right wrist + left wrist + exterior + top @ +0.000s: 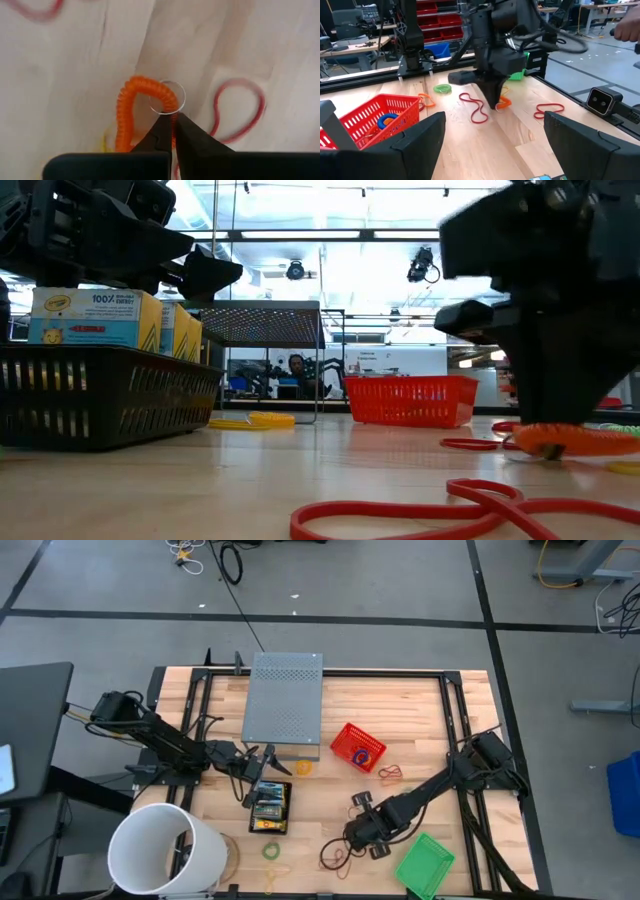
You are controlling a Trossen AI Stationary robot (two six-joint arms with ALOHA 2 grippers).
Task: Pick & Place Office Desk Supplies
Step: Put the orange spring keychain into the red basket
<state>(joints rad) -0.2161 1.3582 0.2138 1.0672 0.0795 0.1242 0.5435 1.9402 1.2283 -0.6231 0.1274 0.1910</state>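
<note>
An orange coiled band (125,115) with a small clear ring (167,97) lies on the wooden table near its front edge. My right gripper (172,127) points steeply down and is shut on it; the left wrist view shows the same gripper (495,104) and band (505,102). My left gripper (258,765) waits open and level above the black basket (270,808). That basket holds yellow-and-green crayon boxes (95,318). Loose red bands (477,107) (240,107) lie flat around the right gripper. My right gripper pinches one side of the orange band's loop (172,116) between its two fingertips, just below the clear ring. The fingers come from above, pointing steeply down. The band lies on the table (580,440), its curved end spread out beyond the fingers.
A red basket (357,747) holding a blue ring stands mid-table, and a green basket (424,865) sits at the front right. A grey perforated metal box (285,695) is at the back, a large white bucket (165,850) at the front left. More bands (272,850) lie near the front edge.
</note>
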